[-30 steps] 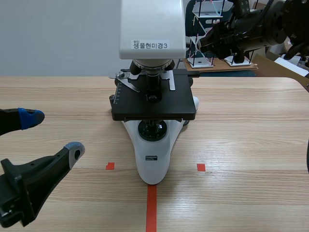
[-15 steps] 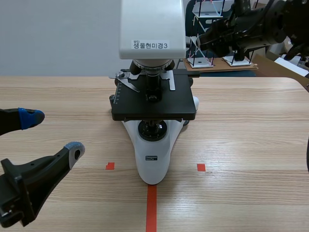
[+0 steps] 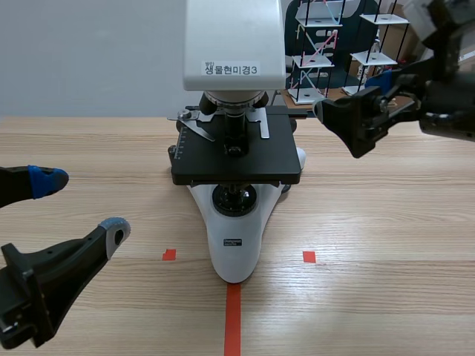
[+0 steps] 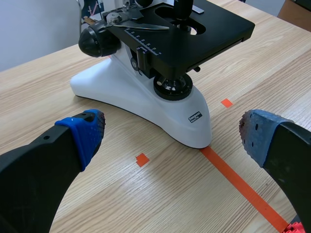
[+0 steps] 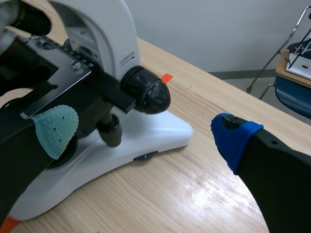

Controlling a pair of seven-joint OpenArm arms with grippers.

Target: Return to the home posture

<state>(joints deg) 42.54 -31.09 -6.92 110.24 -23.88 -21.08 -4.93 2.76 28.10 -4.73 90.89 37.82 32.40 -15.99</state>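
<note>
A white microscope (image 3: 236,245) with a black stage (image 3: 237,159) stands at the table's middle. My left gripper (image 3: 78,206) hovers low at the front left, open and empty, well apart from the microscope. In the left wrist view the microscope's base (image 4: 146,102) lies ahead of the left gripper (image 4: 172,136), whose blue pads (image 4: 85,133) stand wide apart. My right gripper (image 3: 352,96) hangs open just right of the stage, above the table. In the right wrist view the right gripper (image 5: 146,133) is empty, and the black focus knob (image 5: 148,94) sits ahead of it.
An orange tape line (image 3: 232,319) runs from the microscope's base to the table's front edge, with small orange squares (image 3: 309,256) on either side. Wire racks (image 3: 319,44) stand behind the table at the back right. A blue chair (image 5: 291,92) is beyond the table's edge.
The right arm has come down from high at the back right to beside the stage, and its gripper has gone from shut to open. The left arm has not moved.
</note>
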